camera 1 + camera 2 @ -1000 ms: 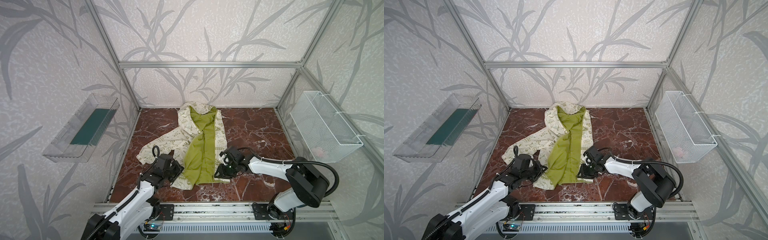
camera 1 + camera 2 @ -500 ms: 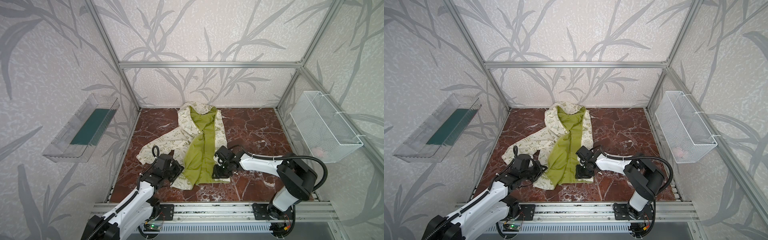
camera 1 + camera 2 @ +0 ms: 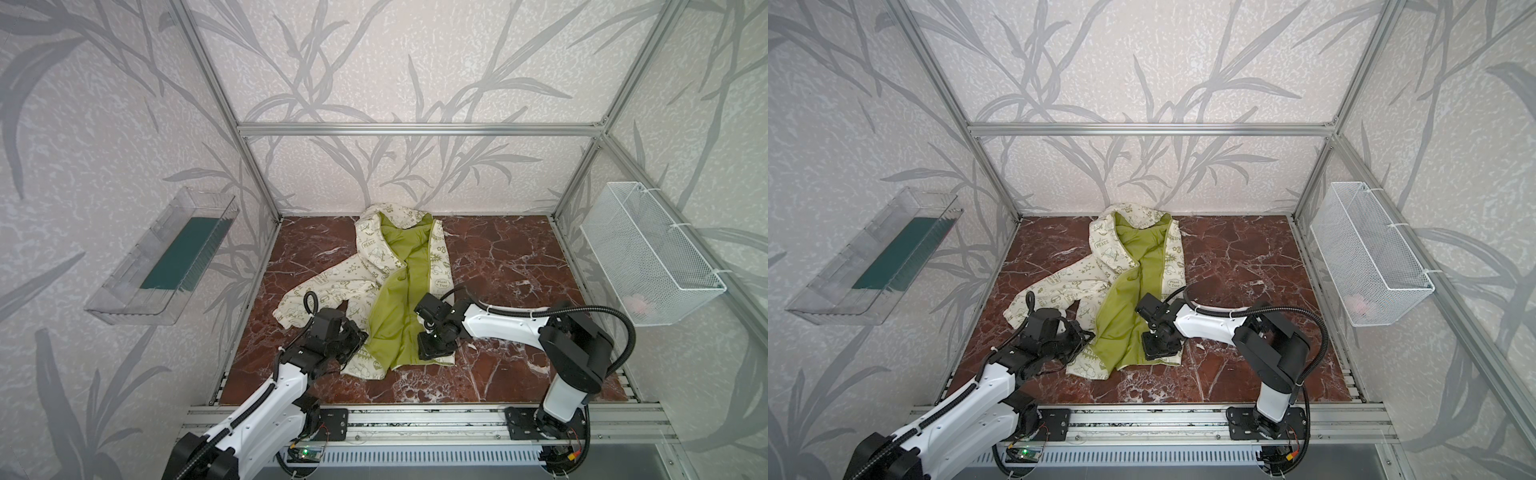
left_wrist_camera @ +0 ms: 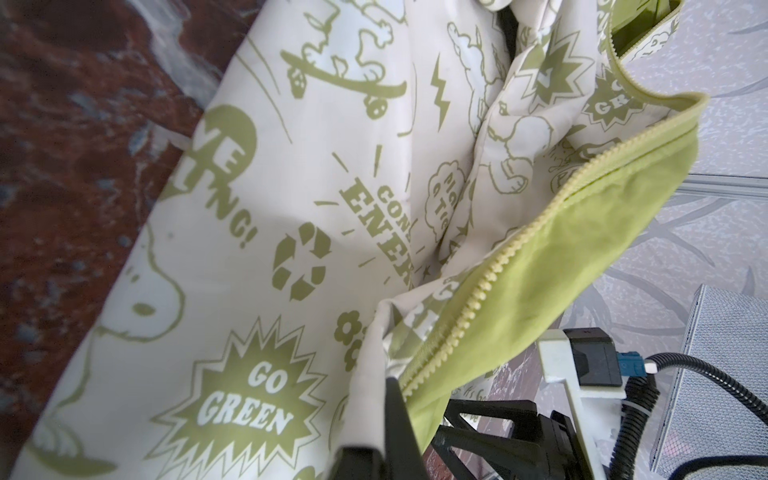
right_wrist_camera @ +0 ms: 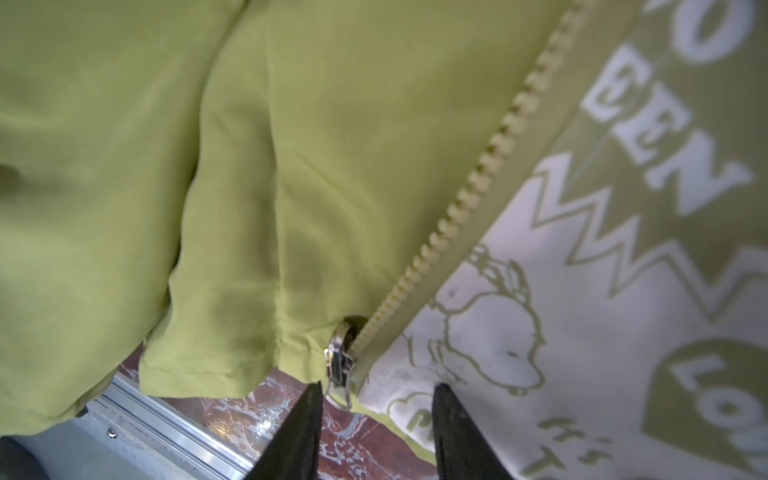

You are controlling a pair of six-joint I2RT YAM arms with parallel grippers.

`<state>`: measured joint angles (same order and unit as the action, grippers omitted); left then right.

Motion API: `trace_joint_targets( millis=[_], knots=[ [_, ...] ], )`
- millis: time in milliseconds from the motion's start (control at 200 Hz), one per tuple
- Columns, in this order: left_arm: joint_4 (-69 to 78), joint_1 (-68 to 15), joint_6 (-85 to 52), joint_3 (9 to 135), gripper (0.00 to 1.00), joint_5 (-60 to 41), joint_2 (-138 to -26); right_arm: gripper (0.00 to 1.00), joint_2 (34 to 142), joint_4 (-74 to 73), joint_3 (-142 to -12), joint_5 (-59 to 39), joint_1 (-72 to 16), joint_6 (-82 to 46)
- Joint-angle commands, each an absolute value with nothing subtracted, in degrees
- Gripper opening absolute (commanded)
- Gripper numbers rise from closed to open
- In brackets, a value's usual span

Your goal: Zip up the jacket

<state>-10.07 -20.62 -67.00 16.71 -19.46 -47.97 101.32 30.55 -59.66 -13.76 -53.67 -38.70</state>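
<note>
Jacket (image 3: 399,291) lies unzipped on the bench (image 3: 519,257). I have the left tool (image 3: 360,338) clamped on its front edge near the hem to steady it; the right tool (image 5: 376,390) gapes astride the slider (image 5: 341,365), ready to pinch.

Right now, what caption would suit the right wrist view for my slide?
Open right gripper poised at the metal zipper slider on the hem of the jacket.

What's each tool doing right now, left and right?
Left tool: closed, pinching the jacket by its front edge.
Right tool: open, holding nothing; zipper slider sits just ahead of its tips.
</note>
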Motion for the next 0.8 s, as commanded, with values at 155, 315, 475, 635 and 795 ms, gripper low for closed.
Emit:
trace_joint_targets(
  millis=[155, 315, 475, 635, 795],
  knots=[
    [-12.12, -20.65, -66.03, 16.71, 0.0, -18.2, -47.02, 0.3, 105.58, 38.5, -61.45, -7.52, -55.55, -36.91],
    [-12.2, -20.65, -66.0, 16.76, 0.0, -18.11, -46.92, 0.23, 105.4, 39.18, -61.19, -6.78, -55.53, -36.91],
    [-12.3, -20.64, -65.92, 16.77, 0.0, -18.12, -46.78, 0.12, 105.0, 39.82, -61.47, -6.04, -55.55, -36.91],
    [-12.3, -20.65, -65.94, 16.78, 0.0, -18.02, -46.76, 0.0, 101.88, 39.89, -61.29, -4.75, -55.46, -36.89],
    [-12.14, -20.65, -65.83, 16.91, 0.0, -18.11, -47.12, 0.0, 98.46, 39.75, -61.03, -4.59, -55.37, -35.06]
  ],
)
